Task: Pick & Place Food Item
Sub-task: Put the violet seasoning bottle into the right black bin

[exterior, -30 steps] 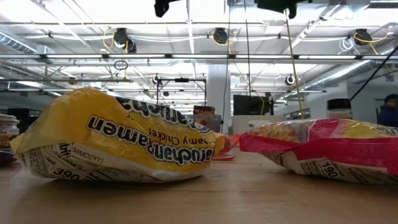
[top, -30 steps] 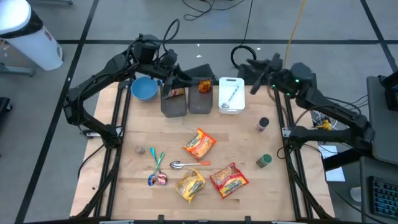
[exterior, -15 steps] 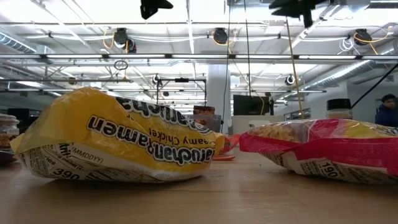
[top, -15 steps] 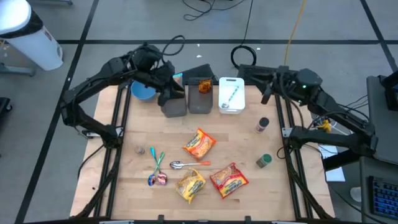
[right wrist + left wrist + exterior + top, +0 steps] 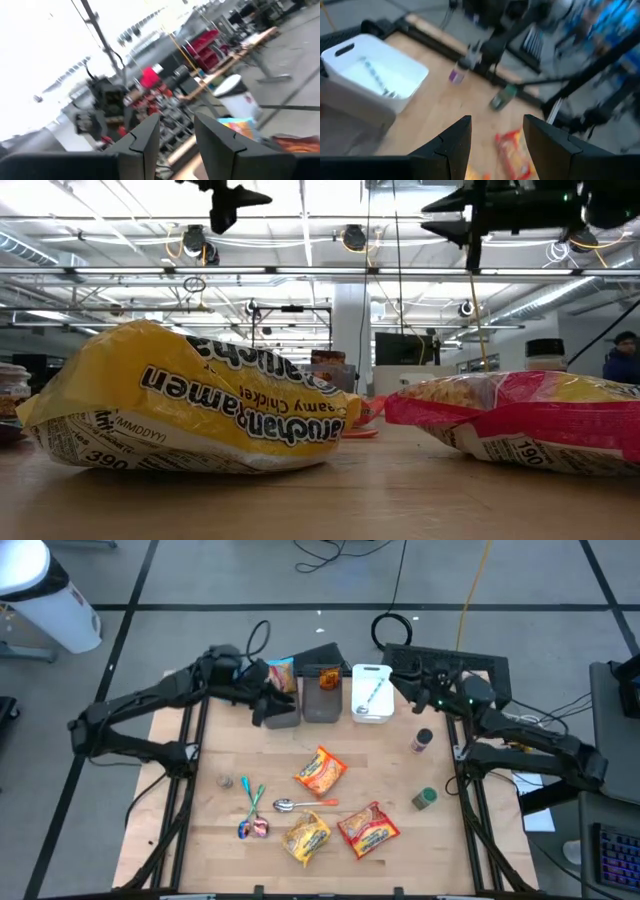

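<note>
Three ramen packets lie flat on the wooden table: an orange one (image 5: 320,772), a yellow one (image 5: 306,837) (image 5: 190,405) and a red one (image 5: 368,828) (image 5: 520,420). Another packet (image 5: 280,673) stands at the far grey bins (image 5: 281,710). My left gripper (image 5: 263,707) (image 5: 497,120) hangs open in the air by the left grey bin, with nothing between its fingers. My right gripper (image 5: 393,686) (image 5: 176,116) hangs open and bare beside the white bin (image 5: 372,692), clear of it. The low view shows both grippers high above the table, the left (image 5: 235,195) and the right (image 5: 460,205).
A spoon (image 5: 292,805) and coloured utensils (image 5: 252,802) lie left of the packets. Two small jars (image 5: 422,740) (image 5: 425,798) stand near the right edge. The white bin holds a utensil. A person (image 5: 625,355) shows far behind the table.
Both arms have come down; in the low view their grippers have sunk into the top of the picture. My left gripper has moved from over the far bins toward the near edge. My right gripper has rolled about its own line. Nothing on the table has moved.
</note>
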Controlling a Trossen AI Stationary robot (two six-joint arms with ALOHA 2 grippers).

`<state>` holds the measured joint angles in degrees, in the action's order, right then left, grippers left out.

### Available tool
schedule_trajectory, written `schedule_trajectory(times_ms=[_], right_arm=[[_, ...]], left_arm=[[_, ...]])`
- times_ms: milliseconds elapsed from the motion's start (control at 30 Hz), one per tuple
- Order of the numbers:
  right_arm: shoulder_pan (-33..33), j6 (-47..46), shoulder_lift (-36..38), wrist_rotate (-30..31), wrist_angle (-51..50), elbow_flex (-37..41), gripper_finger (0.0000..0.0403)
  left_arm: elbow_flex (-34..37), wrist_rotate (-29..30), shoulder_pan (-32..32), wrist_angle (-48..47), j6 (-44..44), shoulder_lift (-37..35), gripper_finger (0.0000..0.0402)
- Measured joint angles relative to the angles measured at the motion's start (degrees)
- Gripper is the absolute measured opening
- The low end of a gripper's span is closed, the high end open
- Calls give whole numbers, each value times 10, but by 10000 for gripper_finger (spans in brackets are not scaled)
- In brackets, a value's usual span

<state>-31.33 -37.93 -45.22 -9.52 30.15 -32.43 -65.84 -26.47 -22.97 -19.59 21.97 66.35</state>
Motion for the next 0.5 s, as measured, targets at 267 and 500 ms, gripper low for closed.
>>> schedule_trajectory(times_ms=[267, 500], right_arm=[[-1, -79, -25, -24, 155, 48, 138], [-13, -41, -29, -116, 118, -15, 191]], left_arm=[[165, 71, 42, 257, 123, -53, 186], [208, 96, 59, 388, 175, -34, 186]])
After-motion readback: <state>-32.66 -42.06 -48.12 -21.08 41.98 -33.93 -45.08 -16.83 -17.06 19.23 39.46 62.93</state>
